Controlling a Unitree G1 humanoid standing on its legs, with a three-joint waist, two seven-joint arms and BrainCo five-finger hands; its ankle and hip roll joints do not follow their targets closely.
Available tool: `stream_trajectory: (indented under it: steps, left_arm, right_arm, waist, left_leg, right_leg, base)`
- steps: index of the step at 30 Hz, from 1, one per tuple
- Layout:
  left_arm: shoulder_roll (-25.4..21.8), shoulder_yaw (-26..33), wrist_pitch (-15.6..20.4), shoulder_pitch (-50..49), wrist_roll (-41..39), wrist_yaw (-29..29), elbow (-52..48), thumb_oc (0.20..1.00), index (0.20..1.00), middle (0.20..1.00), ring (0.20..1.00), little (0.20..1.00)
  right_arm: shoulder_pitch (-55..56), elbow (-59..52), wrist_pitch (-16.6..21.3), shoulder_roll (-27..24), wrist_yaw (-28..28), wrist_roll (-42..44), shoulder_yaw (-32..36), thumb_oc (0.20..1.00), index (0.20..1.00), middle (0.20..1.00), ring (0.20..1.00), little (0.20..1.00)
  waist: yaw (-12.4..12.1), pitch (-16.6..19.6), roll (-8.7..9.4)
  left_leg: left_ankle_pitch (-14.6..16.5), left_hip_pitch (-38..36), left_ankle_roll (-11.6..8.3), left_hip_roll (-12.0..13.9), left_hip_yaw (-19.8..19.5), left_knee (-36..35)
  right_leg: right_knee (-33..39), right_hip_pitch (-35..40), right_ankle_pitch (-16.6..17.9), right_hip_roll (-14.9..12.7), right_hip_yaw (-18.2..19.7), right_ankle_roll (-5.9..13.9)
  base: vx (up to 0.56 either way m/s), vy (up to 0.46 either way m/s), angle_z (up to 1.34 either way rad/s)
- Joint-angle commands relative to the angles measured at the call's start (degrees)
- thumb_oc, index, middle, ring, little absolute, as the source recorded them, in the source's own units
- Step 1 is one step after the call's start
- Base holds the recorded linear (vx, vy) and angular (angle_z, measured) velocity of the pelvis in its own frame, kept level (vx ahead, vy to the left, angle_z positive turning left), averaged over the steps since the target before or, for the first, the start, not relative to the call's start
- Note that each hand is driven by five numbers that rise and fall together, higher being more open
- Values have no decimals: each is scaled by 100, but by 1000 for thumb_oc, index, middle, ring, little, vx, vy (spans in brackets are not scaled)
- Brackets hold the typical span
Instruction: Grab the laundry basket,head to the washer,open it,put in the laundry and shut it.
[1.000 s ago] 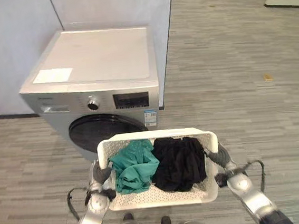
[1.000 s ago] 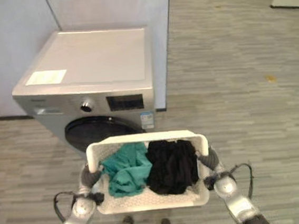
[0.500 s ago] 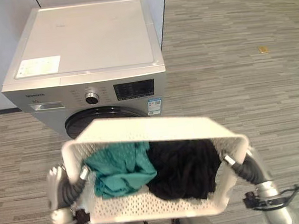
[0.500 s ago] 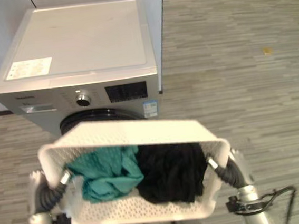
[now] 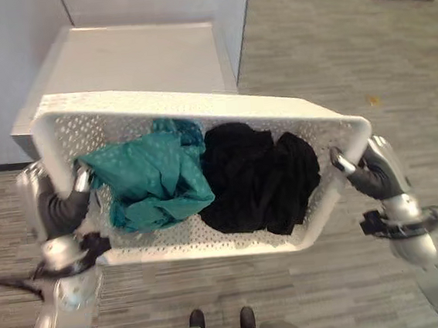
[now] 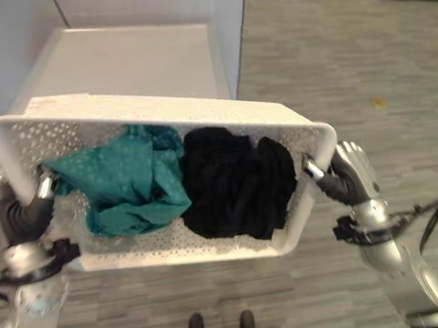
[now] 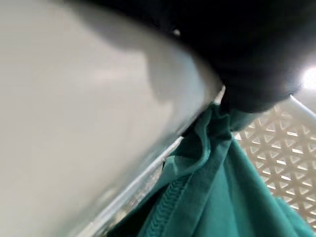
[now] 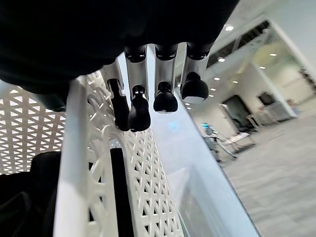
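Basket (image 5: 198, 108) rim overlaps washer (image 5: 147, 58); floor (image 5: 332, 52) open rightward

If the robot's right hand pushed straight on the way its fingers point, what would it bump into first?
The right hand grips the basket end, fingers curled over its rim. They point forward along the basket's outside, so probably the pale wall ahead comes first, though depth is hard to judge.

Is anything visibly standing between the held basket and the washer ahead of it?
Nothing visible does. The white perforated plastic laundry basket, held at its ends by the left hand and right hand, is raised just in front of the silver-grey front-loading washer. It hides the washer's front, so the floor there cannot be checked.
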State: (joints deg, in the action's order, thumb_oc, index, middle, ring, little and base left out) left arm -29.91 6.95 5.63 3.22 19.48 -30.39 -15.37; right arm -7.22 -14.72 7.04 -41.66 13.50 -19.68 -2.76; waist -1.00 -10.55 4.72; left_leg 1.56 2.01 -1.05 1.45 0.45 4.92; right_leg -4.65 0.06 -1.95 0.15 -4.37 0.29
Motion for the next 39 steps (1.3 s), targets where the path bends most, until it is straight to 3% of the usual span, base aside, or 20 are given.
stream_trajectory:
  steps: [1, 3, 8, 15, 17, 18, 21, 23, 24, 26, 28, 29, 30, 31, 32, 35, 36, 39]
  left_arm:
    - [-570, -46, -132, 1600, -968, -248, 564, 200, 200, 200, 200, 200]
    - [-677, -380, -293, 2427, -1003, -291, 997, 200, 200, 200, 200, 200]
    - [-985, -1051, -288, 4076, -1509, -148, 2015, 200, 200, 200, 200, 200]
    - [-1228, -1963, -373, 5396, -2181, 177, 3406, 200, 200, 200, 200, 200]
    - [-1181, -2388, -396, 5702, -2439, 444, 3861, 200, 200, 200, 200, 200]
    - [-1147, -2585, -385, 5886, -2526, 488, 4077, 200, 200, 200, 200, 200]
    - [-1030, -3037, -418, 6320, -2636, 547, 4701, 200, 200, 200, 200, 200]
    - [-967, -3328, -428, 6666, -2722, 559, 5103, 200, 200, 200, 200, 200]
    - [-923, -3571, -404, 6900, -2813, 574, 5417, 200, 200, 200, 200, 200]
    - [-893, -3822, -343, 7095, -2863, 571, 5582, 200, 200, 200, 200, 200]
    - [-744, -3960, -315, 7164, -2836, 573, 5683, 200, 200, 200, 200, 200]
    - [-685, -4007, -263, 7142, -2851, 669, 5734, 200, 200, 200, 200, 200]
    - [-679, -4012, -258, 7140, -2851, 668, 5739, 200, 200, 200, 200, 200]
    - [-643, -4168, -277, 7251, -2809, 710, 5857, 200, 200, 200, 200, 200]
    - [-635, -4181, -268, 7266, -2813, 710, 5875, 200, 200, 200, 200, 200]
    - [-645, -4386, -285, 7440, -2911, 751, 6232, 200, 200, 200, 200, 200]
    - [-666, -4522, -314, 7597, -2921, 747, 6448, 200, 200, 200, 200, 200]
    - [-789, -4577, -320, 7684, -2919, 780, 6610, 200, 200, 200, 200, 200]
  right_arm:
    - [-1641, 660, -320, -521, 367, 544, -318, 200, 200, 200, 200, 200]
    - [-2412, 1092, -487, -549, 299, 696, -749, 200, 200, 200, 200, 200]
    - [-4522, 2867, -878, -612, 171, 963, -1884, 200, 200, 200, 200, 200]
    - [-5957, 4789, -1022, -186, -15, 1604, -2848, 200, 200, 200, 200, 200]
    - [-6209, 5495, -1047, 90, -108, 2307, -2943, 200, 200, 200, 200, 200]
    - [-6342, 5757, -1004, 154, -136, 2523, -3027, 200, 200, 200, 200, 200]
    - [-6720, 6536, -939, 334, -139, 3010, -3275, 200, 200, 200, 200, 200]
    - [-7007, 7030, -943, 434, -121, 3222, -3439, 200, 200, 200, 200, 200]
    - [-7072, 7312, -924, 504, -95, 3374, -3513, 200, 200, 200, 200, 200]
    - [-7092, 7586, -890, 504, -71, 3443, -3562, 200, 200, 200, 200, 200]
    - [-7082, 7760, -882, 478, -110, 3478, -3623, 200, 200, 200, 200, 200]
    - [-7047, 7940, -930, 447, -208, 3482, -3634, 200, 200, 200, 200, 200]
    - [-7040, 7946, -925, 446, -212, 3479, -3631, 200, 200, 200, 200, 200]
    - [-6993, 7913, -956, 442, -275, 3415, -3634, 200, 200, 200, 200, 200]
    - [-6990, 7912, -957, 438, -276, 3414, -3627, 200, 200, 200, 200, 200]
    - [-6960, 7846, -991, 414, -315, 3387, -3645, 200, 200, 200, 200, 200]
    - [-7034, 7815, -996, 336, -324, 3359, -3711, 200, 200, 200, 200, 200]
    - [-7038, 7778, -969, 257, -337, 3388, -3692, 200, 200, 200, 200, 200]
  waist:
    - [-175, 417, 16]
    - [-222, 501, 30]
    - [-325, 570, 29]
    - [-322, 578, 19]
    - [-338, 493, 37]
    - [-363, 373, 92]
    - [-392, 157, 149]
    - [-418, 112, 174]
    - [-469, 142, 139]
    - [-630, 170, 55]
    - [-707, 160, 33]
    - [-795, 369, -70]
    - [-806, 368, -62]
    - [-824, 434, -84]
    - [-840, 429, -71]
    - [-820, 500, -113]
    - [-738, 458, -196]
    - [-722, 470, -265]
  left_leg:
    - [796, -516, 33, 276, -122, 162]
    - [768, -534, -1, 303, -146, 191]
    - [655, -582, -121, 394, -287, 256]
    - [518, -548, -246, 521, -445, 326]
    - [306, -334, -366, 565, -467, 723]
    - [112, -17, -422, 538, -541, 1279]
    - [-241, 619, -374, 515, -558, 2247]
    - [-142, 929, -338, 608, -408, 1963]
    - [-75, 1094, -359, 712, -358, 1208]
    - [-598, 1233, -476, 781, -472, 220]
    - [-773, 1424, -559, 772, -438, 2]
    - [-667, 1205, -506, 709, -457, -63]
    - [-645, 1204, -499, 699, -447, -38]
    - [-439, 1219, -399, 438, -436, 334]
    - [-409, 1231, -387, 425, -420, 377]
    - [-3, 891, -46, 96, -257, 630]
    - [105, 696, 120, 1, -169, 650]
    - [220, 466, 200, -47, -40, 585]
  right_leg:
    - [94, -308, 47, -372, -67, 560]
    - [100, -247, 17, -341, -94, 528]
    - [86, -106, -90, -253, -248, 466]
    - [17, -56, -227, -143, -446, 395]
    - [-44, 7, -343, -78, -539, 306]
    - [-65, 51, -352, -88, -599, 249]
    - [-116, 137, -426, -79, -737, 148]
    - [-80, 185, -466, -149, -782, 202]
    - [-20, 246, -517, -205, -778, 309]
    - [62, 415, -611, -208, -704, 379]
    - [60, 598, -721, -295, -685, 427]
    - [-39, 743, -803, -468, -624, 594]
    - [-43, 750, -810, -481, -617, 603]
    - [-335, 771, -724, -734, -570, 671]
    - [-360, 761, -741, -753, -556, 684]
    - [-1374, 429, -211, -1108, -340, 797]
    - [-2025, 99, 241, -1185, -245, 812]
    - [-2129, -96, 323, -1347, -463, 833]
  base:
    - [9, -84, 25]
    - [25, -73, 17]
    - [50, -65, 19]
    - [51, -62, 20]
    - [21, -102, 26]
    - [-63, -98, 27]
    - [-23, -39, 33]
    - [98, 106, 32]
    - [210, 224, 24]
    - [266, 260, 29]
    - [307, 351, 10]
    - [321, 403, -12]
    - [423, 537, -58]
    - [181, 247, -76]
    - [296, 398, -76]
    - [250, 378, -46]
    - [210, 426, -38]
    - [131, 249, -18]
